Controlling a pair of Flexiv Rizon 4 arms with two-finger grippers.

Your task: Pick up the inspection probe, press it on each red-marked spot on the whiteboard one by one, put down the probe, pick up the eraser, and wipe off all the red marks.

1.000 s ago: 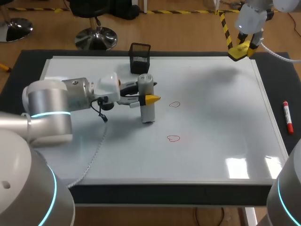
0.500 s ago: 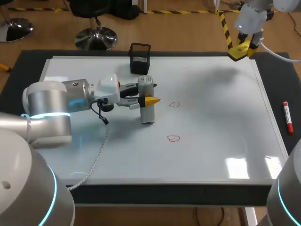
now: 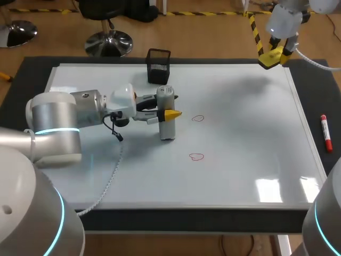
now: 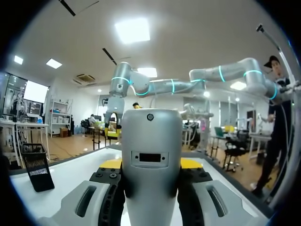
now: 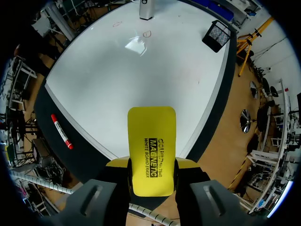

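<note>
A grey cylindrical probe point(image 3: 167, 114) stands upright over the whiteboard point(image 3: 240, 133), its lower end at the surface. My left gripper point(image 3: 166, 113) comes in from the side and is shut on it. In the left wrist view the probe point(image 4: 151, 160) fills the space between the fingers point(image 4: 111, 163). Two small red marks lie to the probe's right, one nearer point(image 3: 198, 118) and one lower point(image 3: 196, 156). My right gripper point(image 3: 273, 57) hangs above the board's far right corner, shut on a yellow eraser point(image 5: 152, 148).
A black mesh pen holder point(image 3: 158, 65) stands at the board's far edge, just behind the probe. A red marker point(image 3: 326, 132) lies on the black mat to the right of the board. The left arm's cable point(image 3: 109, 176) trails across the board's left part.
</note>
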